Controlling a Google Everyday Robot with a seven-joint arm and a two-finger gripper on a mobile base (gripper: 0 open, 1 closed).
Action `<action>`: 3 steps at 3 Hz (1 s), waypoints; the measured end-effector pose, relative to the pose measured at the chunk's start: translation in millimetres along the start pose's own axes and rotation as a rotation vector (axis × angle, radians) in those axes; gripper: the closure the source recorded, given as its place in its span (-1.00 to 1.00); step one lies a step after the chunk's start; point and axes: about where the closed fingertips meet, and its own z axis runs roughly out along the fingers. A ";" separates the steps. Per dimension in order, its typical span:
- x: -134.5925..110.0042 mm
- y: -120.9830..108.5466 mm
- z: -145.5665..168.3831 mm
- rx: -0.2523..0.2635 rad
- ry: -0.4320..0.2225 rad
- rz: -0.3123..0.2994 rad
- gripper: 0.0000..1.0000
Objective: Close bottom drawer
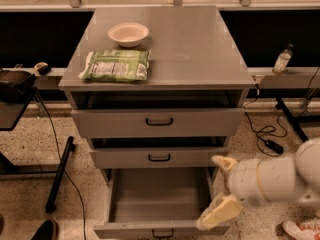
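- The gripper (210, 191) is hovering at the right front corner of the bottom drawer (155, 196). Its fingers (220, 213) are spreading wide and pinching nothing, probably lining up to push the front inward.
- The drawer is sitting pulled far out, just left of the fingers: a plain grey box, its black handle (162, 232) facing forward.

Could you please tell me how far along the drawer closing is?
Nothing looks done yet: the bottom drawer stands pulled out and empty. In hand: the gripper is open by its front right corner. Left: pushing the drawer in.
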 end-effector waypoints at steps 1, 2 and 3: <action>43.7 30.2 60.8 -0.096 -0.016 -0.029 -1.00; 46.3 35.0 62.6 -0.108 -0.026 -0.021 -1.00; 41.5 29.3 68.0 -0.034 -0.047 -0.096 -1.00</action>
